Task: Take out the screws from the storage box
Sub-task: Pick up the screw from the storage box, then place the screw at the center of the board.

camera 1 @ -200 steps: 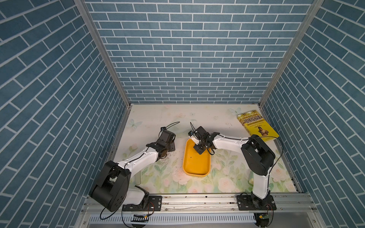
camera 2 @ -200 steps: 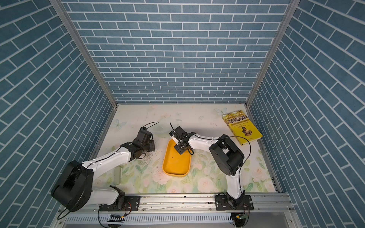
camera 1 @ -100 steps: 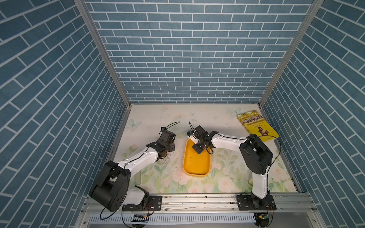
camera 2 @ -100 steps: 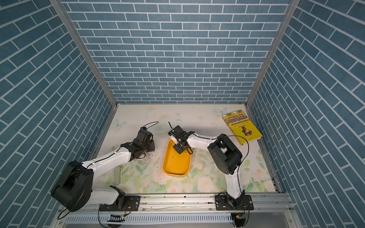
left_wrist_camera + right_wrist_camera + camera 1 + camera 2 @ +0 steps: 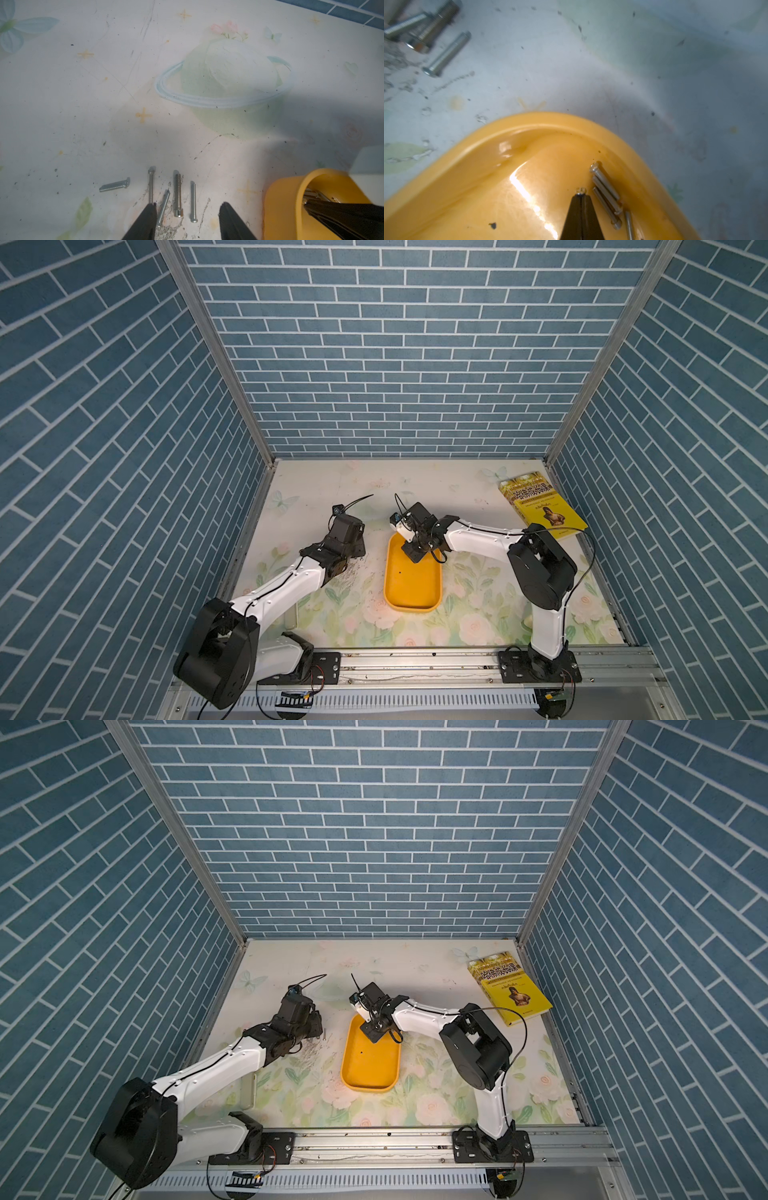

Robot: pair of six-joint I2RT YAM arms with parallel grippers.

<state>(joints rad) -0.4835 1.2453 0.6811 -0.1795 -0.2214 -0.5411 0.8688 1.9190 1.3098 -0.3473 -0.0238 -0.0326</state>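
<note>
Silver-grey slim screws (image 5: pixel 606 184), glossy yellow-orange storage box (image 5: pixel 529 118), rounded corner

- table (image 5: pixel 457 497): pale cloth printed with flowers, leaves and butterflies, scuffed with dark scratch marks;
- storage box (image 5: pixel 412 608), yellow-orange, flat near the middle;
- five screws (image 5: pixel 178 193) loose on the cloth just beside the box, four roughly parallel, one lying crosswise;
- yellow book (image 5: pixel 542 510) at the far right corner, well apart.

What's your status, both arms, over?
Left gripper open above five screws out on the table. Right gripper shut on one screw inside storage box; four more beside it. Nothing in the way.
</note>
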